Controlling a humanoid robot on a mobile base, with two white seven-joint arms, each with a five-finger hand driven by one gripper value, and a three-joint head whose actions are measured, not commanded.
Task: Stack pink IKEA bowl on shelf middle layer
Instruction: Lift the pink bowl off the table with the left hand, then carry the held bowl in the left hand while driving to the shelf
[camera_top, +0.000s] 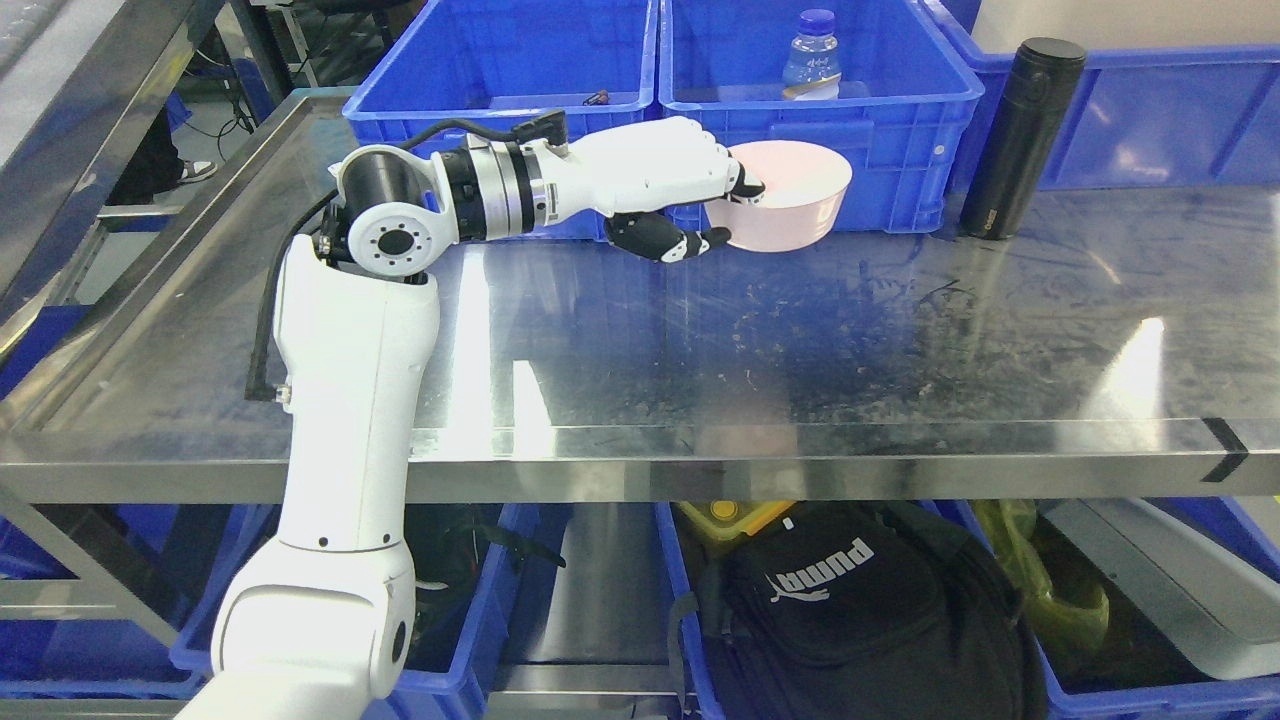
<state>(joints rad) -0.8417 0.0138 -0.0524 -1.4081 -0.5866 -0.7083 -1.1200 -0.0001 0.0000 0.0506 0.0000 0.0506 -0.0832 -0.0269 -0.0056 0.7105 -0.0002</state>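
Left arm (355, 400) up from lower left, bent at elbow, forearm running rightward over the steel shelf (700, 340). Left hand (655, 185) at the end of it, fingers (735, 182) hooked over the near-left rim of the pink bowl (790, 205), thumb (665, 240) below and outside the wall, so a pinch on the rim w/ bowl held. Bowl directly right of the fingers, touching them, mouth up and tipped slightly; round, so no long axis to speak of. Looks lifted clear of the shelf surface. Behind fingers and bowl: two blue bins (810, 110), a water bottle (812, 60) in the right one. Further right of the bowl, well apart: black flask (1020, 140) standing upright. Only the left hand near the bowl; right arm not in view.

No second bowl visible to stack onto, so target spot unclear. Fingertips inside the bowl mostly hidden by the rim; bowl's base edge hidden behind thumb. Below the shelf front: more bins, black bag (850, 620), partly cut off by frame bottom
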